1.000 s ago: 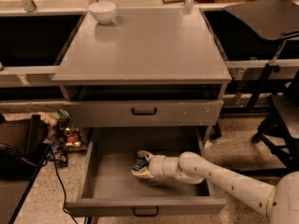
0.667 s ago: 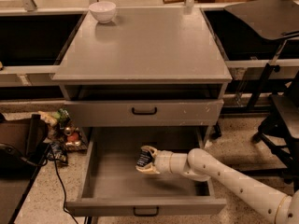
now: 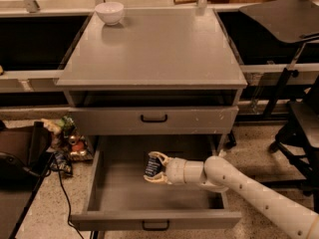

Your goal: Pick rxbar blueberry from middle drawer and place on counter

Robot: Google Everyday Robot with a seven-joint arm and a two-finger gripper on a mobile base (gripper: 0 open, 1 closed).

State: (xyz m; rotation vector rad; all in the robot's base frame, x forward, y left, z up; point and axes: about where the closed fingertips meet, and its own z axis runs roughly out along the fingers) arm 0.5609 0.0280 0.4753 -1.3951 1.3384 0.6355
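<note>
The middle drawer (image 3: 119, 195) is pulled open, with a bare grey floor and a small black handle at its front. My gripper (image 3: 155, 168) reaches in from the right, above the drawer floor, and is shut on the rxbar blueberry (image 3: 152, 166), a dark wrapper with white lettering held upright between the fingers. The counter (image 3: 154, 49) is the flat grey cabinet top above.
A white bowl (image 3: 109, 12) stands at the counter's back left corner. The closed upper drawer front (image 3: 153, 118) with a black handle overhangs the open drawer. A black bag and cables (image 3: 20, 156) lie on the floor at left; a black chair (image 3: 299, 118) stands at right.
My gripper has risen a little from the drawer floor with the bar in it and shifted slightly towards the drawer's middle.
</note>
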